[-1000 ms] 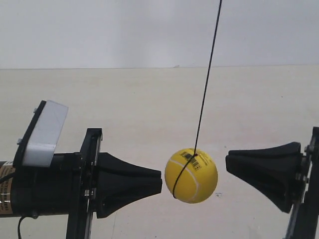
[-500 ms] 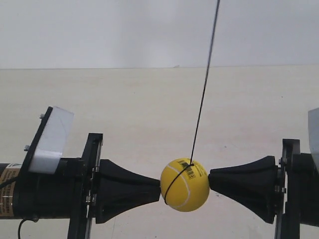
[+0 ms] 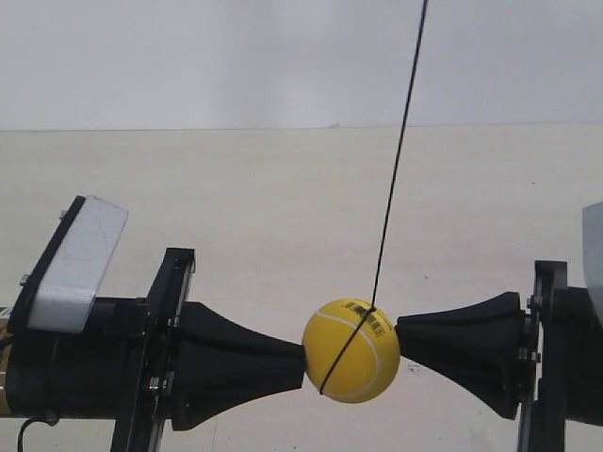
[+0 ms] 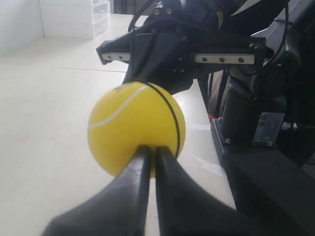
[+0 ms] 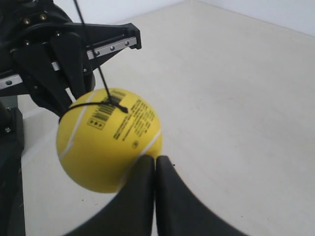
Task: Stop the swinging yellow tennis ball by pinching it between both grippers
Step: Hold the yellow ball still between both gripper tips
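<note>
**Ball pinned nose to nose between both pincers**

- Left pincer (image 4: 150, 150): fingers clenched together into one cone with nothing between them. The blunt tip presses on the yellow tennis ball (image 3: 351, 349). In the exterior view, the arm at the exterior view's left (image 3: 94, 367), which carries the white-grey block (image 3: 71, 264), has its cone touching the ball.
- Ball: hangs on the black string (image 3: 396, 179) over the middle of the table (image 3: 236, 207), well short of the far edge. The string runs tilted in the exterior view, not plumb. The barcode label (image 5: 101, 115) sits on top, by the knot.
- Right pincer (image 5: 155, 160): also clenched and empty, tip on the opposite side of the ball.
- Key relation: the two cones share one near-level line with the ball's centre on it. Both tips touch, so neither arm is nearer.
- Judgement: the pinch looks made, and what's left is even pressure along that line.
- Risk: blunt tips on a round ball; any offset could pop it out sideways.
- Containers: white drawer unit (image 4: 93, 19) toward a far table edge in the left wrist view. Drawers shut, contents hidden.
</note>
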